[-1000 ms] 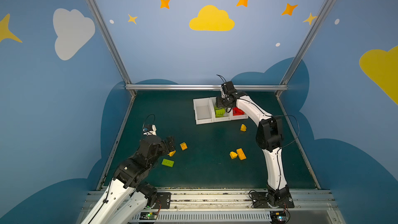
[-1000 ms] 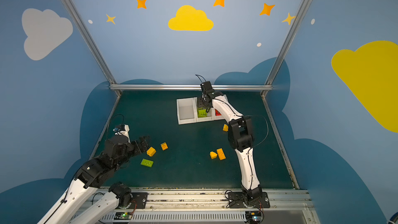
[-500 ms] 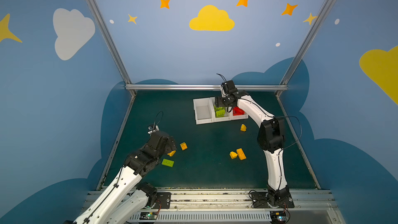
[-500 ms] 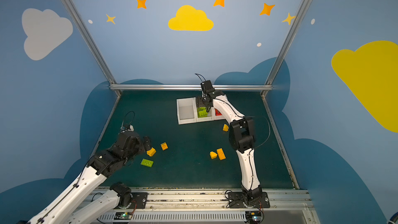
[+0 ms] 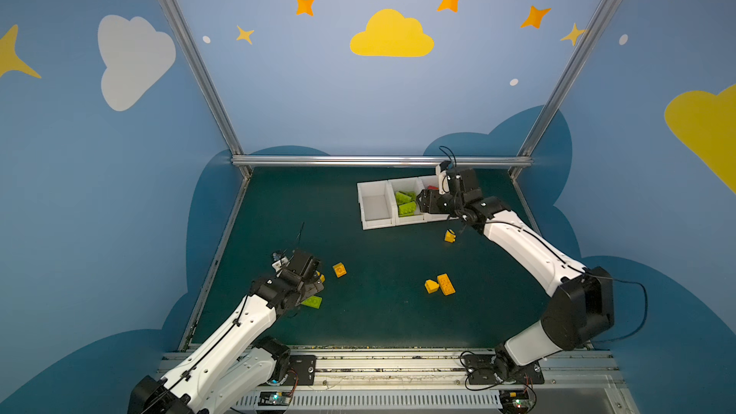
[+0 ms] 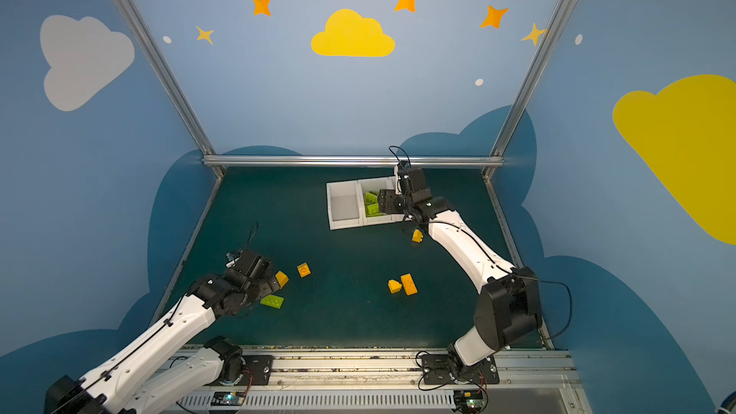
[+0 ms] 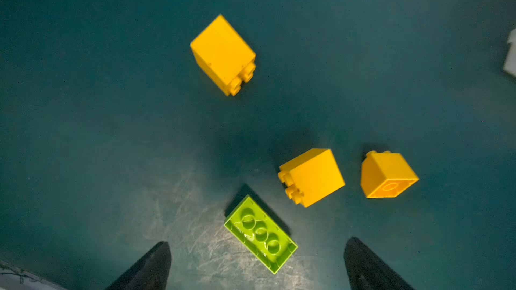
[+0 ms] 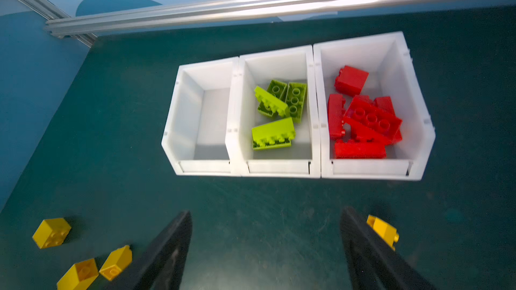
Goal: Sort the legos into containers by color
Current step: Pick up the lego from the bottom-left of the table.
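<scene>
Three white bins stand in a row at the back. The left bin (image 8: 201, 118) is empty, the middle bin (image 8: 310, 85) holds green legos (image 8: 273, 133), and the right bin (image 8: 413, 101) holds red legos (image 8: 368, 121). My right gripper (image 8: 265, 214) is open and empty, hovering above the mat just in front of the bins (image 5: 422, 201). One green lego (image 7: 261, 234) lies studs-down on the mat between the fingers of my open left gripper (image 7: 258, 249), which touch nothing. Both top views show this lego (image 5: 312, 302) (image 6: 272, 301) beside the left gripper (image 6: 271, 278).
Yellow legos lie loose on the mat: three ahead of the left gripper (image 7: 223, 54) (image 7: 311, 177) (image 7: 388, 175), a pair mid-mat (image 5: 440, 285), and one by the right arm (image 5: 449, 236) near its finger (image 8: 360, 235). A metal rail (image 5: 378, 161) bounds the back.
My left gripper has swung in over the green lego. The right gripper has opened wider and drawn back from over the middle bin, its elbow dropping toward the front right.
</scene>
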{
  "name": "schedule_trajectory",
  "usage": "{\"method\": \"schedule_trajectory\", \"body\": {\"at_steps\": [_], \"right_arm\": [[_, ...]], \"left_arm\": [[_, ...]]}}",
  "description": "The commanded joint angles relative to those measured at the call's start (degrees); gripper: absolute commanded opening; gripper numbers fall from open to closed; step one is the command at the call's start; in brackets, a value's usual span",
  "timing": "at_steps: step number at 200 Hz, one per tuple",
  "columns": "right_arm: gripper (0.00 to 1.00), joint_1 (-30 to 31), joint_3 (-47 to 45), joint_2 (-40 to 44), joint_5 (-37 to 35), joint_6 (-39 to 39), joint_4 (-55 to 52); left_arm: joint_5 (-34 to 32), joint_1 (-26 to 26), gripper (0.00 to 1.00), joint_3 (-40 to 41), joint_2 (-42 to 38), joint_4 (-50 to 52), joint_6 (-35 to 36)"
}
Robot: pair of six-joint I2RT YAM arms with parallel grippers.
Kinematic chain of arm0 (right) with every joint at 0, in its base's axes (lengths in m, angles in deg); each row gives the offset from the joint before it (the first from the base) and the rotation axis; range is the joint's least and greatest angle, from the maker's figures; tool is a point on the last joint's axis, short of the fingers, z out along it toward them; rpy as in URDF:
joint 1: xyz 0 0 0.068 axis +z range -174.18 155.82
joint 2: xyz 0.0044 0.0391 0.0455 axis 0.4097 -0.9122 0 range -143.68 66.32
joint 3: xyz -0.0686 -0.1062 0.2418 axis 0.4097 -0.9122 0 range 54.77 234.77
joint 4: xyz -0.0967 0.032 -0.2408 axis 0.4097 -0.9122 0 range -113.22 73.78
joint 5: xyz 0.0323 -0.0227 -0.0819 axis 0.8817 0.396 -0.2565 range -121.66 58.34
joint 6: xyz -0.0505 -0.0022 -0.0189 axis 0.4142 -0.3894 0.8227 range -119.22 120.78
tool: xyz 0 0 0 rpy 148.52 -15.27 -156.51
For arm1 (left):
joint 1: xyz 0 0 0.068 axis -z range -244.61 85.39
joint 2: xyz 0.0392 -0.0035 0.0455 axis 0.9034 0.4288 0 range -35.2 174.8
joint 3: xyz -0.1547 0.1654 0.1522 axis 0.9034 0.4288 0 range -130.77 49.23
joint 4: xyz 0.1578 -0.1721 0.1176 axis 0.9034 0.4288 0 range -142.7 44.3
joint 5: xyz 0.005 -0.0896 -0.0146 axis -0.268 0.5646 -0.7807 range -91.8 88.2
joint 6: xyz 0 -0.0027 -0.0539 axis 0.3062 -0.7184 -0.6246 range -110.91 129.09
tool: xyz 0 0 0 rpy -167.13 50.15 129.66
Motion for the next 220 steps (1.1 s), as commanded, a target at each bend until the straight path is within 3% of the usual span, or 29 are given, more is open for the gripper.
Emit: {"method": "schedule_trajectory", "body": {"at_steps": [1, 57, 155, 220], "right_arm": [[0.81, 0.31, -7.11, 5.23, 1.62, -3.52, 4.76], [0.81, 0.3, -16.06, 12.05, 2.74, -5.18, 6.61], [0.81, -0.24, -17.57, 12.56, 0.22, -4.62, 6.32], [0.81, -0.34, -18.28, 12.97, -0.17, -4.44, 6.81]], "left_arm": [[2.84, -0.26, 0.91, 1.94, -0.48, -0.61, -3.03], [6.37, -0.24, 0.72, 5.12, 2.32, -6.06, -4.94], [7.28, -0.26, 0.61, 0.76, 18.11, -8.03, -4.48], [7.03, -0.35, 0.49, 0.14, 21.73, -9.63, -3.31]]}}
